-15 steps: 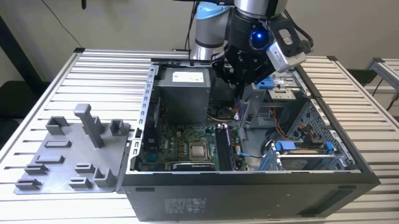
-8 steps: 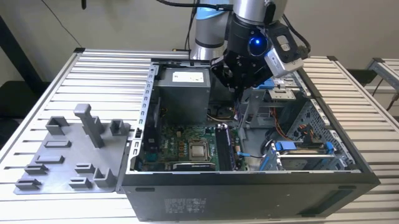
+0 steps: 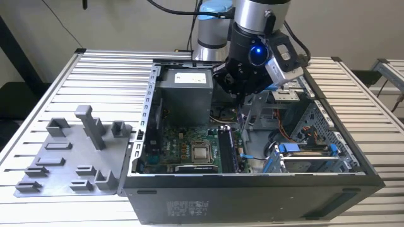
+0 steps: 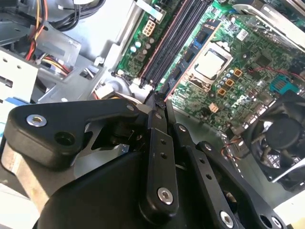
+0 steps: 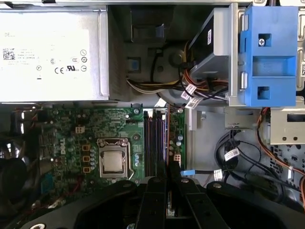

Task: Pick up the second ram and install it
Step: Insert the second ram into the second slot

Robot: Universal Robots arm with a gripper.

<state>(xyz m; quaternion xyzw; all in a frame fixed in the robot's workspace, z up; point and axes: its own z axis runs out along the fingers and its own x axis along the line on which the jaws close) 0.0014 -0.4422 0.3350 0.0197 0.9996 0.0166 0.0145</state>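
My gripper (image 3: 241, 92) hangs inside the open computer case (image 3: 252, 189), above the motherboard's memory slots (image 3: 228, 149). In both wrist views its fingers are pressed together on a thin dark board, the second ram (image 5: 173, 171). The ram's dark end (image 4: 159, 93) pokes out past the gripper (image 4: 157, 107) towards the long black slots (image 4: 171, 43). In the first wrist view the gripper (image 5: 167, 179) sits in line with the end of the slots (image 5: 156, 138), still above them. How full the slots are is not clear.
The processor (image 5: 113, 162) sits beside the slots, and the power supply (image 5: 47, 52) stands at the case's far end. A blue drive cage (image 5: 267, 52) and loose cables (image 5: 228, 152) crowd the other side. A grey rack with upright posts (image 3: 69, 156) lies outside the case at the exterior view's left.
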